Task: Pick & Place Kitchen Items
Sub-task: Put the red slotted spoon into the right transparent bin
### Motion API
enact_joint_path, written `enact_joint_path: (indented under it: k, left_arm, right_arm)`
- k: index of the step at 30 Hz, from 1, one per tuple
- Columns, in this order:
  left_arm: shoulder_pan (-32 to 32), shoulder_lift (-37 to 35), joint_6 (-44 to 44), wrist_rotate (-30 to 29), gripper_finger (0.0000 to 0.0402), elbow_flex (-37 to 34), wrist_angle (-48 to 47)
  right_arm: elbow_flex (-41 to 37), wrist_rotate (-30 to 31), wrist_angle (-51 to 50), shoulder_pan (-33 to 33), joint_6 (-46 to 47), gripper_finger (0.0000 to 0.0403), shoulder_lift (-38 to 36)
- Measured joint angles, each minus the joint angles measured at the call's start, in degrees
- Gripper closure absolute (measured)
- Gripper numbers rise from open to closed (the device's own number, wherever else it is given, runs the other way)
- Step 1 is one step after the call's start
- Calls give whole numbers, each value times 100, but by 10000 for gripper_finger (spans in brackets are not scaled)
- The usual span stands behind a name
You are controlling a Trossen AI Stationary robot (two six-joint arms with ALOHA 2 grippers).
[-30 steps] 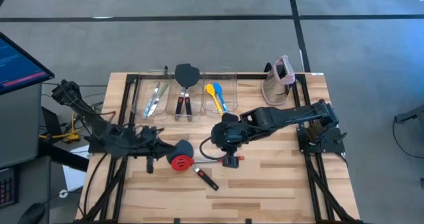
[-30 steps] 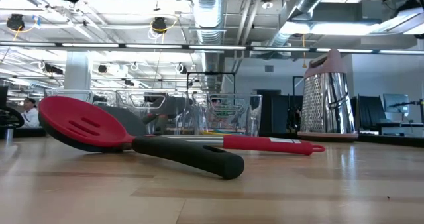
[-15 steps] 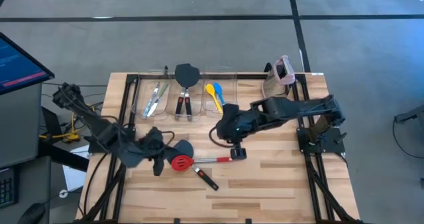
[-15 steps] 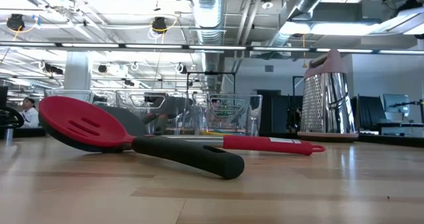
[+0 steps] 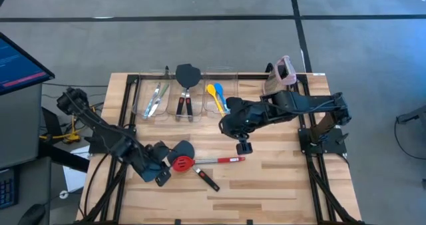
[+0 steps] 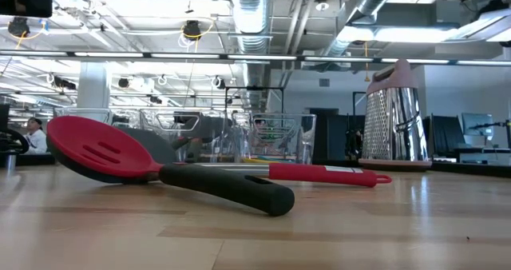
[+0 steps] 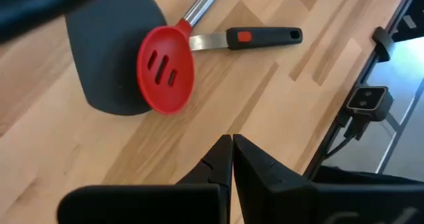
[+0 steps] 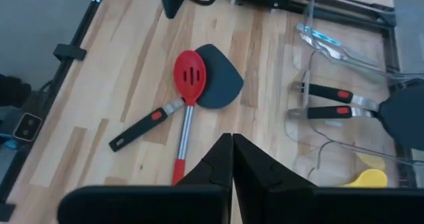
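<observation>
A red slotted spoon (image 5: 181, 162) with a silver shaft and red handle (image 5: 229, 160) lies on the table, its head resting on the head of a dark grey spatula (image 5: 181, 148) whose black handle (image 5: 208, 179) points toward the near edge. Both also show in the low view (image 6: 100, 150). My left gripper (image 5: 162, 178) is shut and empty, just left of the spoon head. My right gripper (image 5: 244, 147) is shut and empty, a little beyond the red handle's end. Neither touches a utensil.
Three clear bins stand along the far side: silvery-green tools (image 5: 156, 98) in the left one, two spatulas (image 5: 186, 92) in the middle one, yellow and blue spoons (image 5: 216, 95) in the right one. A grater with a pink top (image 5: 279, 78) stands at the far right.
My left gripper has swung away from the spoon head toward the table's near edge. My right gripper has drawn back from above the red handle toward the far right. The spoon and spatula have stayed where they lay.
</observation>
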Motion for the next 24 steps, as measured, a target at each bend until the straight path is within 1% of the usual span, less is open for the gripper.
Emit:
enact_joint_path:
  k: [6, 9, 11, 13, 17, 19, 22, 24]
  left_arm:
    - [59, 67, -158, 13, 401, -67, 115]
    - [91, 8, -345, 20, 401, -249, 135]
    - [92, -37, -614, -50, 401, -465, 322]
    - [16, -47, -979, -295, 401, -759, 597]
    - [-423, -61, -1548, -1270, 401, -1284, 1474]
    - [-605, -62, -1841, -1373, 401, -1468, 1530]
    - [-846, -62, -2348, -1245, 401, -1655, 1562]
    - [-983, -62, -2591, -1423, 401, -1760, 1548]
  right_arm:
    - [0, -19, -169, 14, -96, 402, 9]
    - [0, -14, -145, 6, -128, 402, 11]
    - [0, -10, -138, 5, -126, 402, 11]
    - [0, -12, -137, 7, -125, 402, 11]
    - [0, -12, -149, 12, -73, 402, 11]
    - [0, -12, -152, 10, -18, 402, 11]
    - [0, -1, -152, 5, 73, 402, 11]
    - [0, 1, -143, 8, 134, 402, 11]
